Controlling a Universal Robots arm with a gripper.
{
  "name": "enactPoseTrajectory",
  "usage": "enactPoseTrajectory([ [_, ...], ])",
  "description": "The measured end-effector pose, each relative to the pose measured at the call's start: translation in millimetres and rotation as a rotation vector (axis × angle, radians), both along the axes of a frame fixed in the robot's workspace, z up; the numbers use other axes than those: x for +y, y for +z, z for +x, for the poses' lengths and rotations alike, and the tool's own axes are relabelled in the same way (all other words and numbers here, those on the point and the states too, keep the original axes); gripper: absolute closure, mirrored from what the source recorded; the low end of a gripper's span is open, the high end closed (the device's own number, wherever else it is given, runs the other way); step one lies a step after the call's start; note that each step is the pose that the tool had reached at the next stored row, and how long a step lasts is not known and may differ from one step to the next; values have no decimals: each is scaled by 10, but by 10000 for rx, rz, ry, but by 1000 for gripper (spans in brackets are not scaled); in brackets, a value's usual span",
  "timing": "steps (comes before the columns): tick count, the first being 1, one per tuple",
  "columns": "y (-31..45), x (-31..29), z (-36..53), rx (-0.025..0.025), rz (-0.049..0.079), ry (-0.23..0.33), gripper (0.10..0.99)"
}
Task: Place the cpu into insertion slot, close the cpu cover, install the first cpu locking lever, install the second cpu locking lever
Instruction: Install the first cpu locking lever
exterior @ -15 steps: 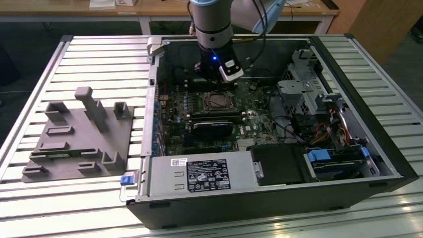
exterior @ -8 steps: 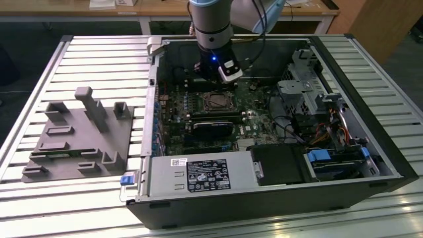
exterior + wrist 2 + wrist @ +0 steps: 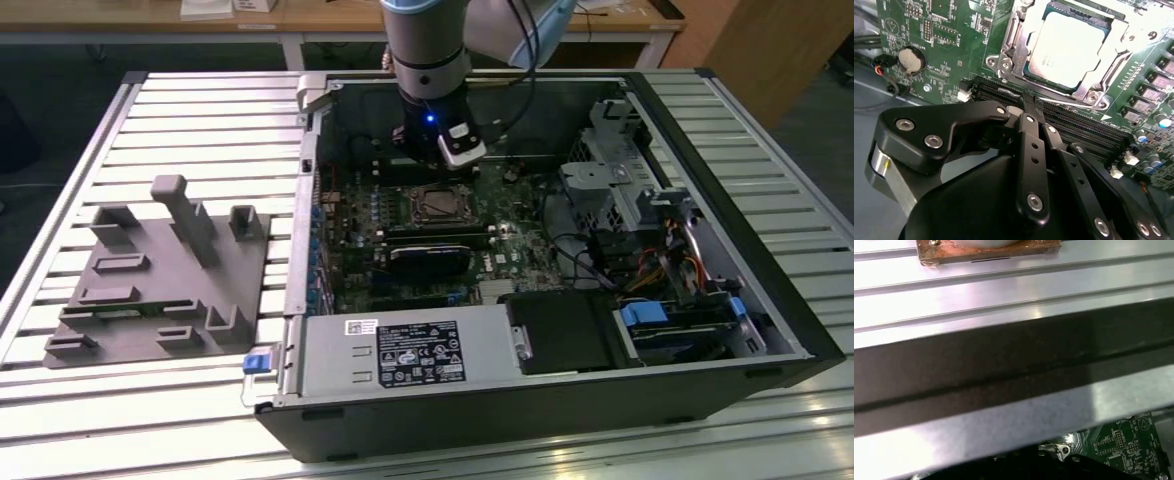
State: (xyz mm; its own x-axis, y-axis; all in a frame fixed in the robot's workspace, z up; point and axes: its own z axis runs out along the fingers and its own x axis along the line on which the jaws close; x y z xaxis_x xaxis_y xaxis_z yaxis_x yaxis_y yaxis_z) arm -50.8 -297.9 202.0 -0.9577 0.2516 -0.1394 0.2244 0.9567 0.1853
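Dull silver chip [image 3: 1066, 47] in a shiny metal frame [image 3: 1009, 60], green circuit board [image 3: 949, 30], black gripper [image 3: 1026, 107], grey ribbed table [image 3: 160, 110], blue clips [image 3: 258, 362].

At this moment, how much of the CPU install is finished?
The cpu already sits in the socket, and the cpu cover frame appears to be down around it. The claw hangs just above the memory slots beside the socket, holding nothing visible. Whether either locking lever is latched can't be told.
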Motion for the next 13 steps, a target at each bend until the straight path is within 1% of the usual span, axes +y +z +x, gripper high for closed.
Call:
enactPoseTrajectory([
  [7,-10,9,0,0,1,-262,980],
  [13,-14,27,1,0,1,-335,980],
])
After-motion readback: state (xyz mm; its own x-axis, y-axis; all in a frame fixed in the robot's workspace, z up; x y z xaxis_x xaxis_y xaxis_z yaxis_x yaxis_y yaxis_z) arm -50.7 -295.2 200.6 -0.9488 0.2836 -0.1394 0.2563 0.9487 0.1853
